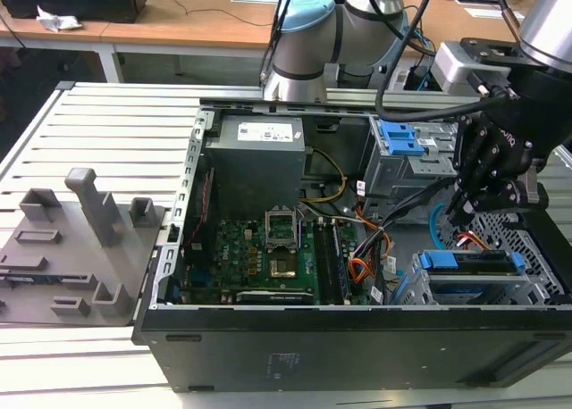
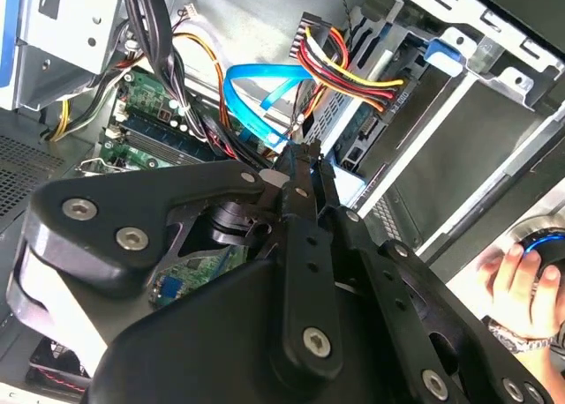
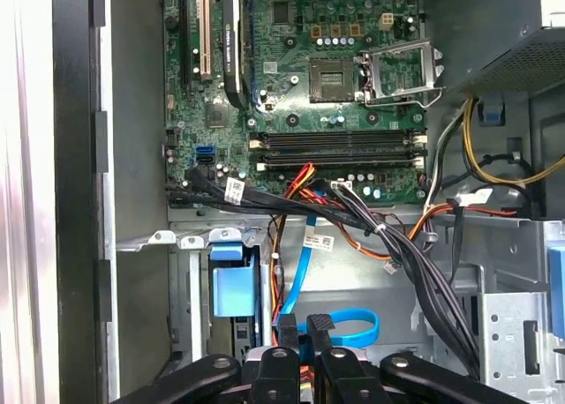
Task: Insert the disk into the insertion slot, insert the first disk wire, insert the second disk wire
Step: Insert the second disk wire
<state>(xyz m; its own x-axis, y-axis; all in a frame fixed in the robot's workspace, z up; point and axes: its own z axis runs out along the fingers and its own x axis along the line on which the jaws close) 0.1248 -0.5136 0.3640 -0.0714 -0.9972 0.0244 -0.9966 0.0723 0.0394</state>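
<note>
An open computer case (image 1: 268,338) lies on the slatted tabletop (image 1: 107,123). Toward the case's right end in the exterior view, the disk (image 1: 471,264) sits in the slot (image 1: 527,239), its blue bracket showing. The pincer (image 1: 458,214) hangs just beyond the disk, among the cables, fingers (image 2: 300,179) drawn nearly together. In the second wrist view the blue wire (image 2: 256,100) loops just past the fingertips, the red wire (image 2: 349,69) beside it; whether anything is gripped, I cannot tell.

The arm descends from the upper right of the exterior view, its black claw (image 1: 463,214) pointing downward at the right middle. In the second wrist view its fingers (image 2: 305,188) are pressed together.
</note>
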